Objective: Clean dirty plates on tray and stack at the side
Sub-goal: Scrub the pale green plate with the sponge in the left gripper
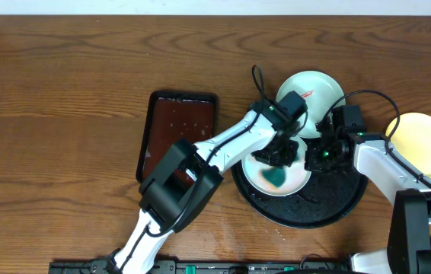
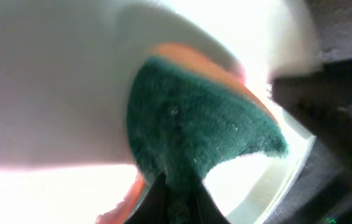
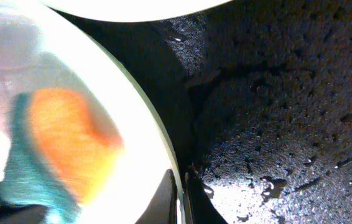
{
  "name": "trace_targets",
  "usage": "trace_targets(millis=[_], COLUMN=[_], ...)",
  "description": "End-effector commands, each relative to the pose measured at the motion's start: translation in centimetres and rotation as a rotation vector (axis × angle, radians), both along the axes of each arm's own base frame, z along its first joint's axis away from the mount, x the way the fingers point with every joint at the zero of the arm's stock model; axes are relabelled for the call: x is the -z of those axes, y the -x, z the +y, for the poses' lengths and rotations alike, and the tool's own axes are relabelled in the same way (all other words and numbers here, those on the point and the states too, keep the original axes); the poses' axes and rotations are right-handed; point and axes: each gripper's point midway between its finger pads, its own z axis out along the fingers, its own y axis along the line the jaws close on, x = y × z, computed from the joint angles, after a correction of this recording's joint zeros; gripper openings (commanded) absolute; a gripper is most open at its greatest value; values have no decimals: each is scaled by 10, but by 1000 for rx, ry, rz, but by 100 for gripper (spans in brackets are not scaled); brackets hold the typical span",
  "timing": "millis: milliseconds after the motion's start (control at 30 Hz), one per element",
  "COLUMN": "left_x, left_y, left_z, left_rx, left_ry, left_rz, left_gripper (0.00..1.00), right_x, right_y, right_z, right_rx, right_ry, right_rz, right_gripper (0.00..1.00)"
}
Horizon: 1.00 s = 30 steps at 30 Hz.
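Scrub step, tray [image 1: 337, 202] near bench's front-right: left gripper [image 1: 280, 158] clamps sponge [image 2: 194, 124] on plate [image 1: 298, 181]; right gripper [image 1: 311, 156] looks pinched on rim. I'd press flat, circle slowly.

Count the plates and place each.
3: one plate on the black tray under the sponge, a second plate at the tray's far edge, a yellow plate on the table, right of it. None seems hidden.

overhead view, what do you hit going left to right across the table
small red-brown tray → large black tray → pale yellow plate
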Motion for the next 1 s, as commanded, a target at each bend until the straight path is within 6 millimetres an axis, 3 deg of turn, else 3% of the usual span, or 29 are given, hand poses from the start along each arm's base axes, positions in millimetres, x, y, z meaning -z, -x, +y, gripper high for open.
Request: trace_targets(millis=[0,300,467,667,967], left_x=[25,7,5,16,21], left_y=[-27,-66,-70,-53,-16], left_z=[69,122,125,102,0], left_rx=[-113,-128,-125,-129,-102], left_ry=[-391,-643,-660,-530,-19], left_rz=[-150,-365,-386,-265,18], left_gripper=[7,8,8,7,8], right_x=[16,16,16,16,16], right_y=[6,6,6,6,6], right_z=[-10,-9,-10,-10,-10], right_rx=[17,17,17,17,17], right_ry=[70,70,73,73,73], right_rz=[43,42,40,39,42], right_gripper=[1,1,1,1,1])
